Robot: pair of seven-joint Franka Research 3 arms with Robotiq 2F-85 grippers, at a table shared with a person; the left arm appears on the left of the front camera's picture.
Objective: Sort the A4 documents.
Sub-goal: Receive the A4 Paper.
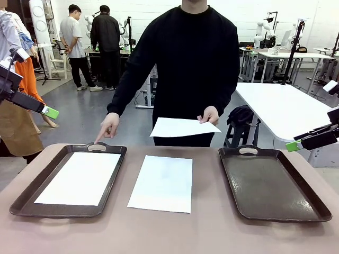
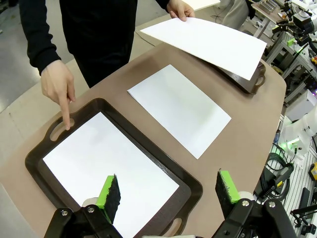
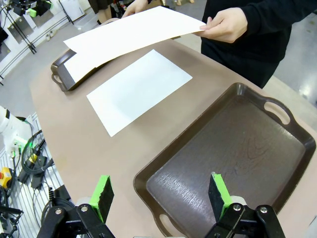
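- A brown table (image 1: pixel 169 233) spans the foreground, with a person (image 1: pixel 185 53) in a black top standing at its far side.
- The left tray (image 1: pixel 21 203), dark brown with handles, lies on the table's left part.
- The right tray (image 1: pixel 275 185) is the same kind and lies on the right part, its dark floor bare.
- One white sheet (image 1: pixel 79 177) lies flat inside the left tray and covers most of its floor.
- A second sheet (image 1: pixel 161 182) lies flat on the bare table between the two trays, touching neither.
- A third sheet (image 1: pixel 180 127) is held roughly level in the air above the table's far edge.
- The left gripper (image 2: pixel 167 188) hangs above the near end of the left tray, with its jaws spread wide and nothing between them.
- The right gripper (image 3: pixel 159 191) hangs above the near end of the right tray, also spread wide and empty.
- The person's pointing hand (image 1: pixel 109 126) has its index fingertip down at the far handle of the left tray.
- The other hand (image 1: pixel 209 115) pinches one edge of the third sheet.
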